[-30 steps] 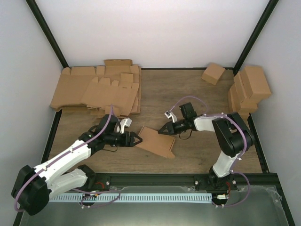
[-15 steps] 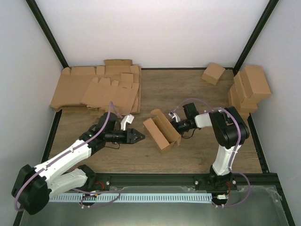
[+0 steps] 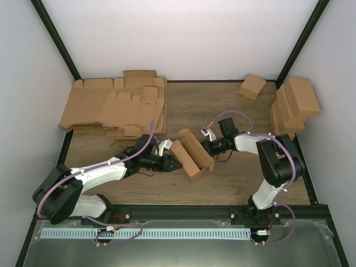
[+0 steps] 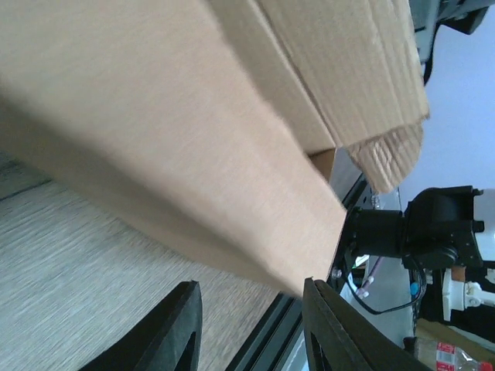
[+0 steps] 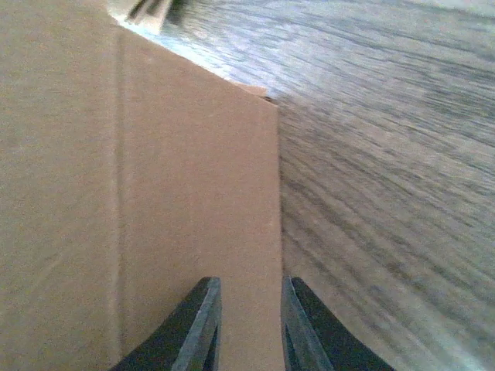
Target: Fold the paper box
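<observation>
Since a second ago the paper box [image 3: 192, 157] has gone from a flattened sheet lying on the table [image 3: 233, 105] to a raised, open-topped sleeve, and my left arm has reached in from the left until its left claw [image 3: 174, 164] sits right against the box's left end. From overhead, the box stands in the middle of the table, set at a slant, between the two claws. My right claw [image 3: 206, 146] comes in from the right, and its wrist camera shows the two dark fingers close together with a cardboard panel of the box [image 5: 116, 193] running down between them, so I read it as slightly open at the box's right wall [image 5: 249, 282], not pinching it. On the left wrist camera the box [image 4: 193, 116] fills the upper part of the view, its lower corner pointing down toward the gap between the fingers; the left claw [image 4: 247, 284] stands partly spread, with wood grain showing between the fingers, and I see nothing clamped in it. Well behind the left arm lies a stack of flat cardboard blanks [image 3: 111, 108] at the far left of the table. Folded boxes [image 3: 295, 105] are piled against the right wall, with a single small box [image 3: 252, 87] near the far right corner.
</observation>
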{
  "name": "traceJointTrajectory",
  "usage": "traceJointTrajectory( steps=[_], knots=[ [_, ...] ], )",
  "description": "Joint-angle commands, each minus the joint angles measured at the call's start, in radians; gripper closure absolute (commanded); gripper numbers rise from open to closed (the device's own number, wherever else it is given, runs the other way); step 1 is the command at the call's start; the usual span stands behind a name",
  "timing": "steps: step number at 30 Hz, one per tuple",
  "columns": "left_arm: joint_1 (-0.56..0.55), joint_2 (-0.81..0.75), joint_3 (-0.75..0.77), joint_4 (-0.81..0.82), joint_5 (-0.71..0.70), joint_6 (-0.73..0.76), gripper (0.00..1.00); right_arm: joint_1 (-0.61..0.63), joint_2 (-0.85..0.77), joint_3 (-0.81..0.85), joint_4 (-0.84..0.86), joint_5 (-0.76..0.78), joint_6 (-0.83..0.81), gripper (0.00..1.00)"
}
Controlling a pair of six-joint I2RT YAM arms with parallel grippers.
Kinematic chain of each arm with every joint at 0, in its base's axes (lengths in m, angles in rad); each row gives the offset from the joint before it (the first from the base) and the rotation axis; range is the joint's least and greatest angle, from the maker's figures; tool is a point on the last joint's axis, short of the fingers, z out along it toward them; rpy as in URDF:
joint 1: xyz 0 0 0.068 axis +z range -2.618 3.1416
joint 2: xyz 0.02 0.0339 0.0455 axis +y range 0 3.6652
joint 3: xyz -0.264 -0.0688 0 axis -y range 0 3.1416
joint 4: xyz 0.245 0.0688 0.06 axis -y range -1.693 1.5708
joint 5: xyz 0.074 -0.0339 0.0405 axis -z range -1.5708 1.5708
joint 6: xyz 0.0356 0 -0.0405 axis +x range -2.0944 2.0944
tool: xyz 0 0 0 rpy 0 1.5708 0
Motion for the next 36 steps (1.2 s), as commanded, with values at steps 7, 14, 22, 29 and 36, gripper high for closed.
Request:
traceJointTrajectory(
  steps=[7,14,22,29,36],
  knots=[
    [-0.095,0.132,0.1,0.122,-0.049,-0.012,0.62,0.049,-0.198,0.007,-0.148,0.005,-0.024,0.73],
    [-0.113,0.161,0.119,0.125,-0.084,-0.014,0.63,0.053,-0.254,-0.028,-0.175,0.022,-0.018,0.7],
    [-0.115,0.157,0.11,0.102,-0.134,-0.007,0.63,0.053,-0.389,0.004,-0.252,0.116,0.013,0.48],
    [-0.114,0.15,0.1,0.1,-0.171,-0.002,0.63,0.055,-0.478,-0.035,-0.261,0.084,0.027,0.32],
    [-0.114,0.161,0.105,0.118,-0.163,-0.006,0.63,0.082,-0.522,-0.058,-0.288,0.154,0.071,0.07]
  ],
)
